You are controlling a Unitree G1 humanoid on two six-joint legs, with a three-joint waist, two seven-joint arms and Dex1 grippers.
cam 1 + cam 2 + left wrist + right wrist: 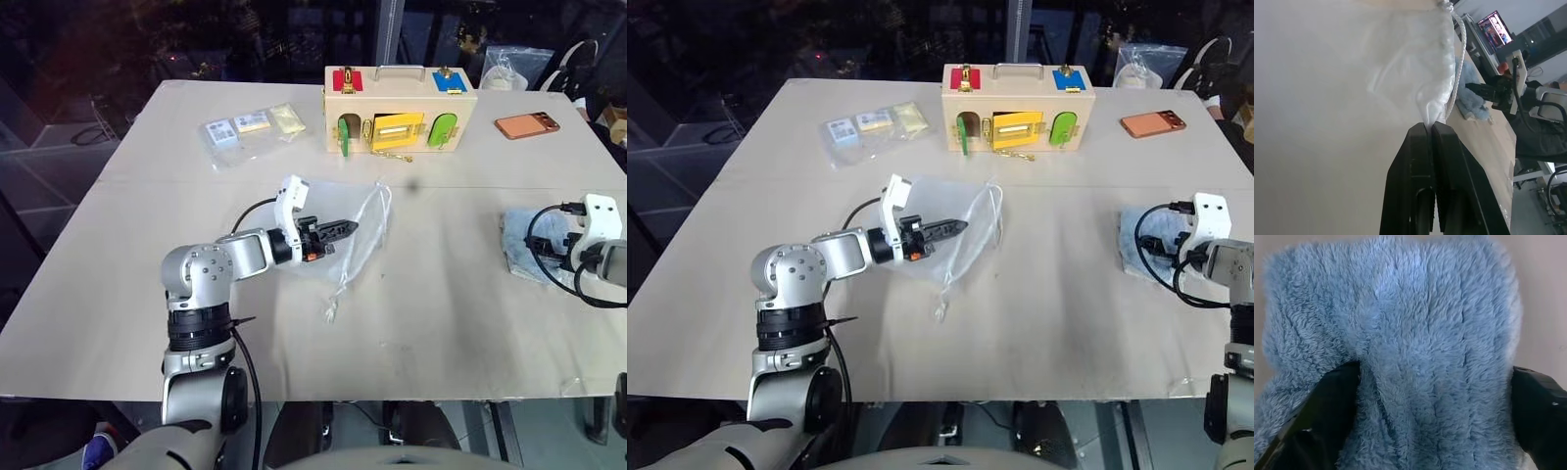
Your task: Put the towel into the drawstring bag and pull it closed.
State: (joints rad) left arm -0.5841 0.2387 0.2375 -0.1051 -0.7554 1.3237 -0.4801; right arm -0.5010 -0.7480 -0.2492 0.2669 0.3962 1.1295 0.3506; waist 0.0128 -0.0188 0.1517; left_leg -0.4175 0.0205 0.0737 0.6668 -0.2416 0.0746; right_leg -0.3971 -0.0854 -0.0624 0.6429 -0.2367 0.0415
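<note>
**A:** Centre of the frame: the drawstring bag [348, 220] is held up, translucent, off the pale tabletop [431, 323], nothing visible inside it, its white cords [345, 279] trailing toward the lower edge. What holds it?

**B:** The left claw [338, 232], fingers pressed together on a pinch of the bag's sheer fabric, as the left wrist view confirms. The arm reaches in from the lower left, elbow bent, claw pointing to the right.

**A:** And the towel [1400, 347]?

**B:** At the right edge of the frame, light blue and fluffy, lying on the tabletop well apart from the bag. The right claw [1435, 421] is angled down onto it, fingers spread on either side of the pile and pushed into it.

**A:** Room to move?

**B:** Bare tabletop stretches between bag and towel. A wooden latch box [400, 110] stands at upper centre, a clear packet of cards [250, 127] to its left, an orange phone [527, 124] at upper right.
</note>
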